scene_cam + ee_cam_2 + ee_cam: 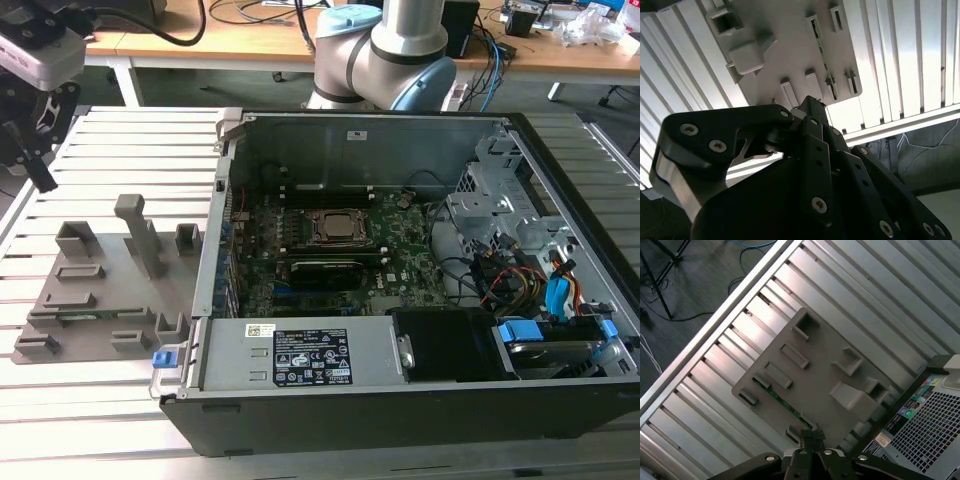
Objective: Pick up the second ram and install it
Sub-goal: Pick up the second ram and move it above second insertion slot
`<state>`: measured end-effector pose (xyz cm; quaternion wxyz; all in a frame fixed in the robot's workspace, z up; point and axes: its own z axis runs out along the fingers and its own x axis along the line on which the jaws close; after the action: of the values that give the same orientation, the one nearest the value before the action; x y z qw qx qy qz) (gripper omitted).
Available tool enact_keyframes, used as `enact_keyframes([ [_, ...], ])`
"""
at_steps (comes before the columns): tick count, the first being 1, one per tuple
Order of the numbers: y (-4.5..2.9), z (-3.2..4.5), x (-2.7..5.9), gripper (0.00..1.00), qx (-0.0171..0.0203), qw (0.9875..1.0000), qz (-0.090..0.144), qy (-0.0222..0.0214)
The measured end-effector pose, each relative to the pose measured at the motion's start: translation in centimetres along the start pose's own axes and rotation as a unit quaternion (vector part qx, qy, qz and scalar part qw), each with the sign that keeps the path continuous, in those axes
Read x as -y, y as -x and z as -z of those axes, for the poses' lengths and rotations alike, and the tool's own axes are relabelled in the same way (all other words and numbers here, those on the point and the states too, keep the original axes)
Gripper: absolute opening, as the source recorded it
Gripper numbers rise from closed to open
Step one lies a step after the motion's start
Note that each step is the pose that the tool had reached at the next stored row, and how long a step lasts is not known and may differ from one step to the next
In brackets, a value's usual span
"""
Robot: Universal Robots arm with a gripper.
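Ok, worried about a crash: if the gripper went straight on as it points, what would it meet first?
The gripper probably meets the grey holder, by one end of the second ram; depth is unclear.

Robotics laboratory or workshop: a slotted aluminium-profile table [90,440] carries an open desktop computer case [400,425] beside a robot arm base [385,50]; wooden benches [250,45] behind hold loose cables [255,12].
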<state>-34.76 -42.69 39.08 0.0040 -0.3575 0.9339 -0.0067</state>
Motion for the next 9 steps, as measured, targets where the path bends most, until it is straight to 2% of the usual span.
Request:
enact_keyframes([
  [5, 0.00, 0.00, 0.00, 0.11, -0.0028, 0.9993, 0.036, -0.0036],
  [7, 0.00, 0.00, 0.00, 0.11, -0.0031, 0.9981, 0.062, -0.0044],
  [9, 0.00, 0.00, 0.00, 0.11, -0.0031, 0.9971, 0.076, -0.0048],
])
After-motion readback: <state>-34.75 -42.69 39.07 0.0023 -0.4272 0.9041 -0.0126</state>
